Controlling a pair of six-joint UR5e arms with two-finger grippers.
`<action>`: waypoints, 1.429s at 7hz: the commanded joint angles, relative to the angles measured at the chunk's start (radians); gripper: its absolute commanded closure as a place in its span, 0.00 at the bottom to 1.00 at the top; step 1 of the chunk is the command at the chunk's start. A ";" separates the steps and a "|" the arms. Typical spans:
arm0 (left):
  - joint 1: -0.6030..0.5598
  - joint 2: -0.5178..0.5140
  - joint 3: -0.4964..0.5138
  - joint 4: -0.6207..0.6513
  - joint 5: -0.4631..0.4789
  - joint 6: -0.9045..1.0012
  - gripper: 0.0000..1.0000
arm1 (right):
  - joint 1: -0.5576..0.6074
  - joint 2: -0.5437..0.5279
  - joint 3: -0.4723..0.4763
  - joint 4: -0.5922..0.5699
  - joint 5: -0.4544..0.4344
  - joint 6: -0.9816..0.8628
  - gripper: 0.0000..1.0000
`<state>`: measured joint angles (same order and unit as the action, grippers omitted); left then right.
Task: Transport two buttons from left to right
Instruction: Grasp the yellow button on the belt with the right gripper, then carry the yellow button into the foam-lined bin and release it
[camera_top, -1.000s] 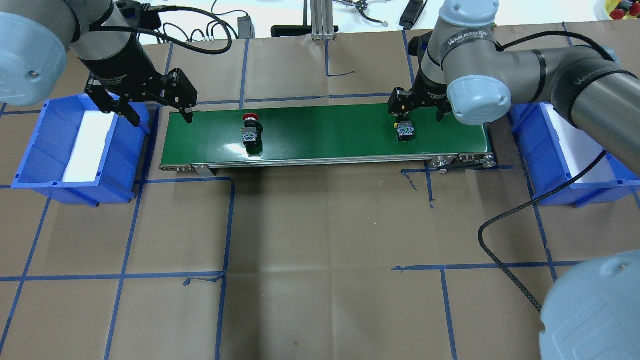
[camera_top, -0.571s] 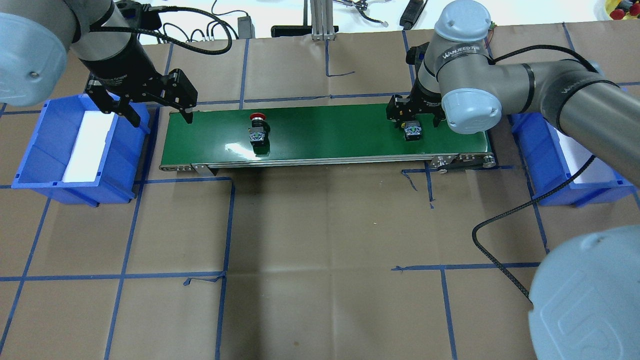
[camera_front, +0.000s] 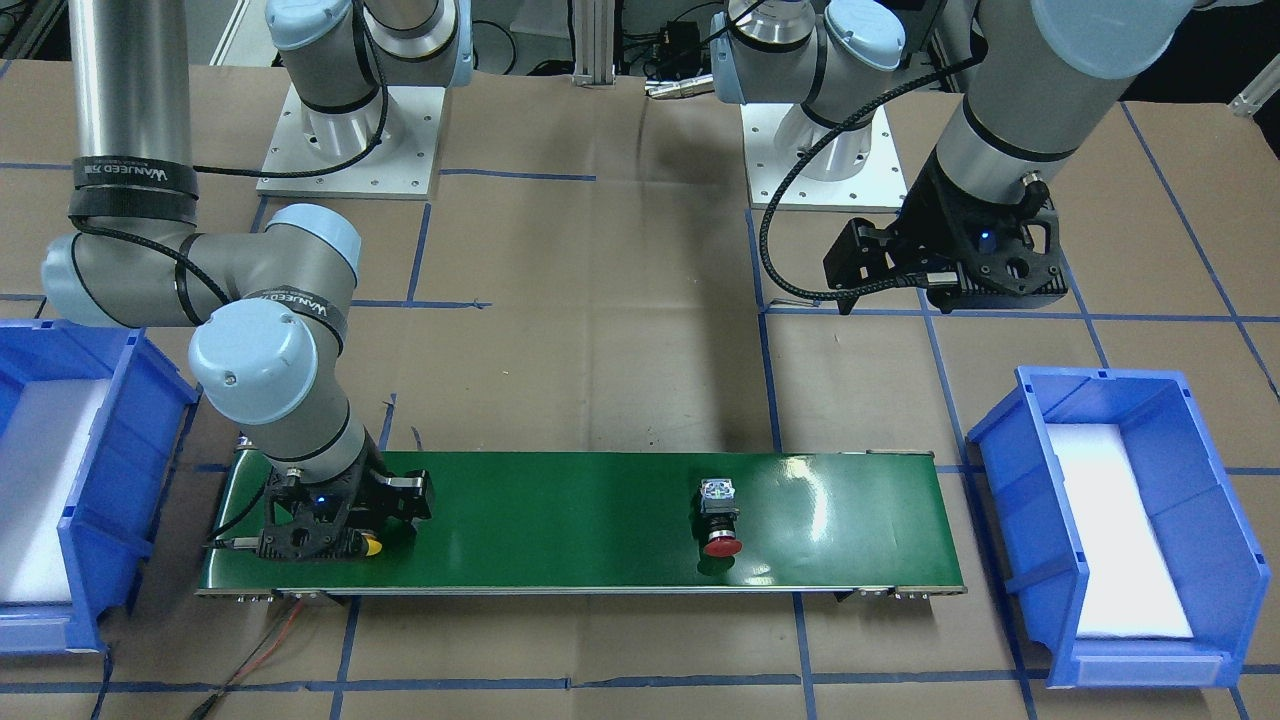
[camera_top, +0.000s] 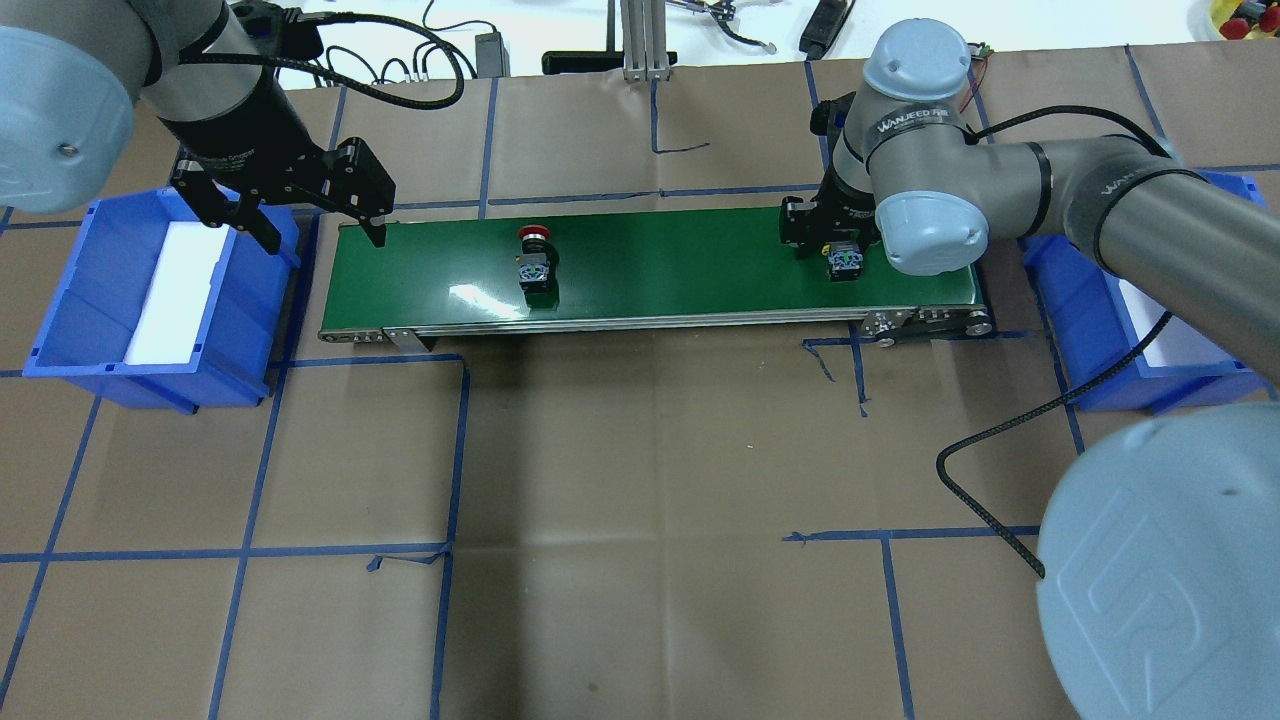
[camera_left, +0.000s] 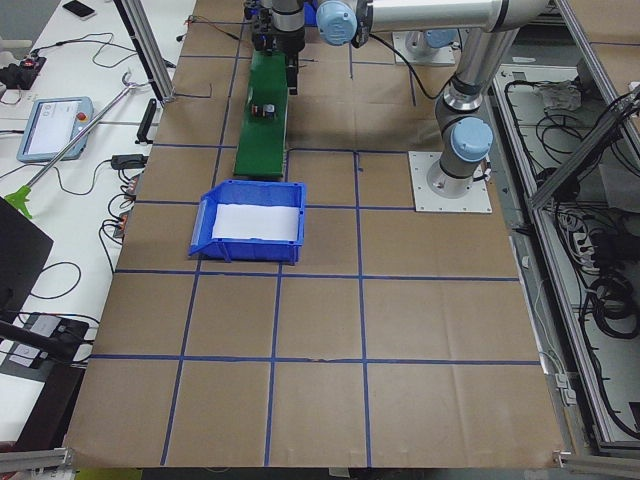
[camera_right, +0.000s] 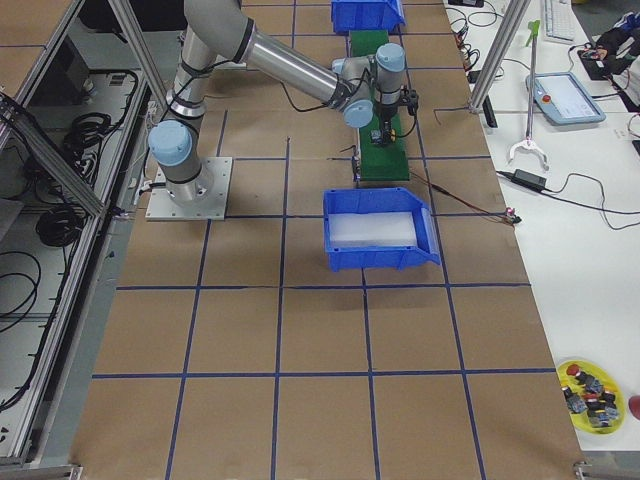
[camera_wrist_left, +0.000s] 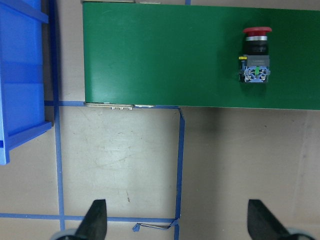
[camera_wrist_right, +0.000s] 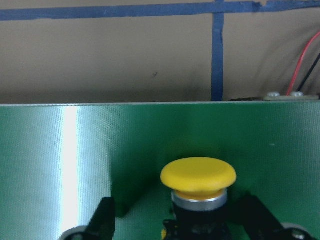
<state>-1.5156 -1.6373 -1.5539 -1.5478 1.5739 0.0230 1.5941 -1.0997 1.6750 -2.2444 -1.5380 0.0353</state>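
Observation:
The red button (camera_top: 536, 262) lies on its side on the green conveyor belt (camera_top: 680, 260), left of the middle; it also shows in the left wrist view (camera_wrist_left: 256, 55) and the front view (camera_front: 720, 518). The yellow button (camera_top: 846, 262) lies near the belt's right end. My right gripper (camera_top: 835, 245) is low over it, open, with a finger on each side and gaps to its body; its yellow cap (camera_wrist_right: 198, 177) shows in the right wrist view. My left gripper (camera_top: 322, 238) is open and empty, high over the belt's left end.
A blue bin (camera_top: 80, 290) with a white liner stands left of the belt and another blue bin (camera_top: 1100, 330) stands right of it, partly under my right arm. Blue tape lines cross the brown paper table. A black cable (camera_top: 1000, 450) hangs from the right arm.
Both buttons have moved to the right along the belt. My right gripper has moved down over the yellow button and stays around it. The left gripper has not moved.

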 joint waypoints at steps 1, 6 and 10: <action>0.000 -0.001 0.000 0.000 0.000 0.000 0.00 | -0.022 -0.044 -0.001 0.038 -0.008 -0.005 0.95; -0.002 0.001 -0.002 0.003 -0.002 0.000 0.00 | -0.279 -0.155 -0.271 0.506 -0.005 -0.261 0.94; -0.002 0.001 -0.002 0.008 -0.002 0.000 0.00 | -0.532 -0.154 -0.229 0.491 -0.007 -0.648 0.95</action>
<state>-1.5171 -1.6368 -1.5561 -1.5408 1.5723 0.0230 1.1263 -1.2574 1.4169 -1.7459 -1.5459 -0.5245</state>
